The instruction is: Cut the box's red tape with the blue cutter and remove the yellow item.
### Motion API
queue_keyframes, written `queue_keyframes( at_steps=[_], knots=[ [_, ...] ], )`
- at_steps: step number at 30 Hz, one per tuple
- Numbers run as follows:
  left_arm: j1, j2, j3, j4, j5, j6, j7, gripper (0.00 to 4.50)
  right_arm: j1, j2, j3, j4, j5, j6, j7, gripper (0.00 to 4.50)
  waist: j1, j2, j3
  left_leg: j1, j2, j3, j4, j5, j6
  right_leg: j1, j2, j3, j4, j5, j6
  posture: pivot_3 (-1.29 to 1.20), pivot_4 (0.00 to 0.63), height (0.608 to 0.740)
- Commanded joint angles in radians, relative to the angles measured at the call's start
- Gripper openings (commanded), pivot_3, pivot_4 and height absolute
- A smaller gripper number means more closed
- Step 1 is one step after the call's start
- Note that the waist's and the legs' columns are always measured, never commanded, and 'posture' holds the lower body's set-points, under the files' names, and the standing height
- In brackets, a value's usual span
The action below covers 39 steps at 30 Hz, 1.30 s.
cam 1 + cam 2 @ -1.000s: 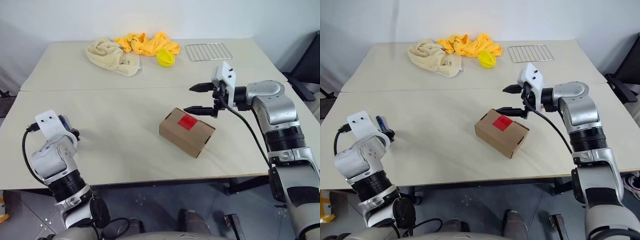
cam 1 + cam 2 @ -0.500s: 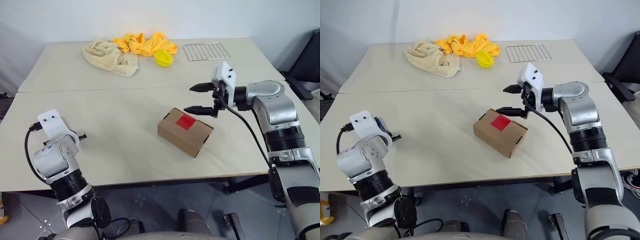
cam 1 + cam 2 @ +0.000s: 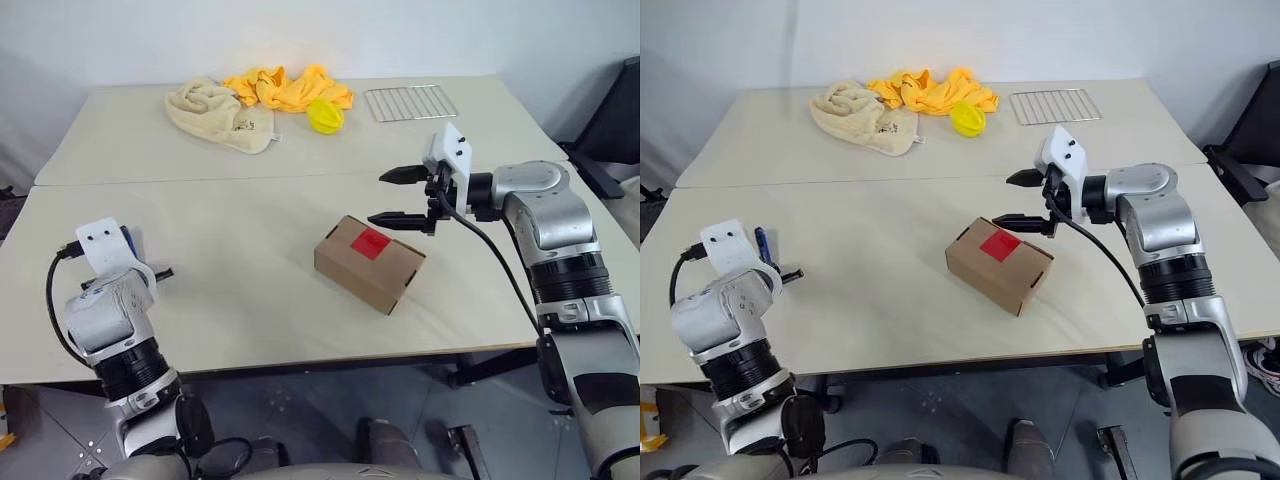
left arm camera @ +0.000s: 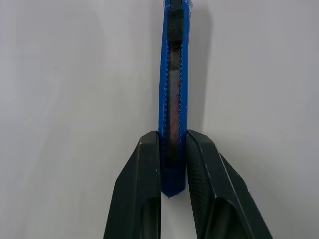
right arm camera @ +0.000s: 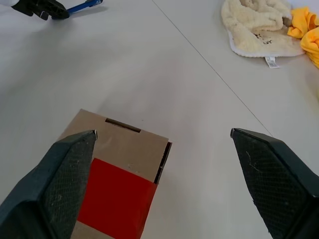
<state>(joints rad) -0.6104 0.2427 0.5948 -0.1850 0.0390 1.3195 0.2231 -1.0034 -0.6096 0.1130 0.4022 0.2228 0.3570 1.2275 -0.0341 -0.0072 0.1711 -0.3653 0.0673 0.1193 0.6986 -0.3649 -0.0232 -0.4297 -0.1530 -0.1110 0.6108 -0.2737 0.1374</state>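
Because the left jaws (image 4: 172, 164) are pinched tight on the back end of the blue cutter (image 4: 174, 94), the hold looks good. The cutter is thin, hard and light, and its smooth sides could slip, so low on the handle seems the best place to squeeze. Its sharp end points away over the bench (image 3: 240, 260). The right jaws (image 3: 399, 198) are wide apart with nothing in them, hanging just above the far corner of the box (image 3: 370, 264). The box sits in the middle of the bench, red tape (image 3: 371, 242) on top. It is likely light cardboard and may slide or dent when pushed.
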Motion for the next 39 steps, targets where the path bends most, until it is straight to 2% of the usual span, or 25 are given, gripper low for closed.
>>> queue_keyframes(
  at_steps=[1, 4, 8, 11, 14, 17, 22, 25, 28, 30, 35, 39],
  knots=[
    [0.035, 0.109, -0.039, 0.029, -0.020, 0.014, -0.085, 0.38, -0.010, -0.032, -0.045, -0.050, 0.019, 0.014, -0.009, 4.50, -0.001, 0.000, 0.000, 0.000, 0.000, 0.000, 0.000, 0.000, 0.000, 0.000, 0.000, 0.000, 0.000, 0.000, 0.000, 0.00, 0.150, 0.740],
    [0.053, 0.217, -0.132, 0.060, -0.068, -0.014, -0.212, 0.38, 0.003, -0.048, -0.055, -0.087, 0.026, 0.029, -0.013, 4.50, 0.001, 0.000, 0.000, -0.001, 0.000, 0.000, 0.000, 0.000, 0.000, -0.002, 0.000, 0.000, 0.000, 0.000, 0.000, 0.00, 0.150, 0.740],
    [0.127, 0.452, -0.397, 0.051, -0.135, -0.201, -0.543, 0.38, 0.047, -0.079, -0.080, -0.212, 0.060, 0.097, -0.019, 4.50, 0.008, 0.000, 0.000, -0.003, 0.000, 0.000, 0.000, 0.000, -0.001, -0.002, 0.000, 0.000, -0.001, 0.000, 0.000, 0.00, 0.150, 0.740],
    [0.189, 0.568, -0.490, 0.016, -0.161, -0.386, -0.731, 0.38, 0.098, -0.103, -0.104, -0.323, 0.092, 0.159, -0.041, 4.50, 0.008, 0.000, 0.000, -0.003, 0.000, 0.000, 0.000, -0.001, -0.002, -0.003, 0.000, 0.000, -0.001, 0.000, 0.000, 0.00, 0.150, 0.740],
    [0.248, 0.630, -0.509, 0.019, -0.186, -0.597, -0.886, 0.38, 0.147, -0.126, -0.127, -0.414, 0.122, 0.216, -0.067, 4.50, 0.007, 0.000, 0.000, -0.004, 0.000, 0.001, 0.000, -0.001, -0.002, -0.005, 0.000, 0.000, -0.001, 0.000, 0.000, 0.00, 0.150, 0.740],
    [0.306, 0.653, -0.488, 0.045, -0.235, -0.879, -1.062, 0.38, 0.205, -0.158, -0.149, -0.502, 0.148, 0.267, -0.091, 4.50, 0.008, 0.000, 0.000, -0.006, 0.000, 0.003, -0.001, -0.001, -0.002, -0.008, 0.000, 0.000, 0.000, 0.000, -0.001, 0.00, 0.150, 0.740],
    [0.312, 0.698, -0.546, 0.148, -0.240, -1.164, -1.307, 0.38, 0.299, -0.189, -0.151, -0.683, 0.195, 0.367, -0.144, 4.50, 0.007, 0.000, 0.000, -0.006, 0.000, 0.004, -0.001, -0.001, -0.002, -0.009, 0.000, 0.000, 0.001, -0.001, -0.001, 0.00, 0.150, 0.740],
    [0.292, 0.686, -0.594, 0.204, -0.232, -1.317, -1.402, 0.38, 0.354, -0.191, -0.122, -0.847, 0.251, 0.465, -0.182, 4.50, 0.009, 0.000, 0.000, -0.006, 0.000, 0.005, -0.001, -0.002, -0.001, -0.009, 0.000, 0.000, 0.000, -0.001, -0.001, 0.00, 0.150, 0.740],
    [0.226, 0.639, -0.661, 0.313, -0.167, -1.523, -1.428, 0.38, 0.394, -0.192, -0.038, -0.986, 0.293, 0.618, -0.240, 3.86, 0.011, 0.000, 0.000, -0.006, 0.000, 0.005, 0.000, -0.002, -0.001, -0.009, 0.000, 0.000, 0.001, 0.000, -0.001, 0.00, 0.150, 0.740],
    [0.196, 0.615, -0.693, 0.356, -0.141, -1.605, -1.441, 0.38, 0.419, -0.177, 0.021, -1.041, 0.281, 0.614, -0.268, 3.20, 0.016, 0.000, 0.000, -0.006, 0.000, 0.004, 0.001, -0.002, -0.001, -0.009, 0.000, 0.000, 0.001, 0.000, -0.001, 0.00, 0.150, 0.740],
    [0.166, 0.582, -0.728, 0.398, -0.105, -1.682, -1.431, 0.38, 0.398, -0.122, 0.139, -1.045, 0.215, 0.598, -0.361, 1.43, 0.013, 0.000, 0.000, -0.006, 0.000, 0.004, 0.001, -0.002, 0.000, -0.009, 0.000, 0.000, 0.001, 0.000, -0.002, 0.00, 0.150, 0.740],
    [0.187, 0.581, -0.749, 0.373, -0.099, -1.679, -1.445, 0.38, 0.370, -0.103, 0.275, -0.984, 0.098, 0.545, -0.410, 0.03, 0.007, 0.000, 0.000, -0.006, 0.000, 0.004, 0.001, -0.002, 0.000, -0.009, 0.000, 0.000, 0.001, 0.000, -0.002, 0.00, 0.150, 0.740]
  ],
)
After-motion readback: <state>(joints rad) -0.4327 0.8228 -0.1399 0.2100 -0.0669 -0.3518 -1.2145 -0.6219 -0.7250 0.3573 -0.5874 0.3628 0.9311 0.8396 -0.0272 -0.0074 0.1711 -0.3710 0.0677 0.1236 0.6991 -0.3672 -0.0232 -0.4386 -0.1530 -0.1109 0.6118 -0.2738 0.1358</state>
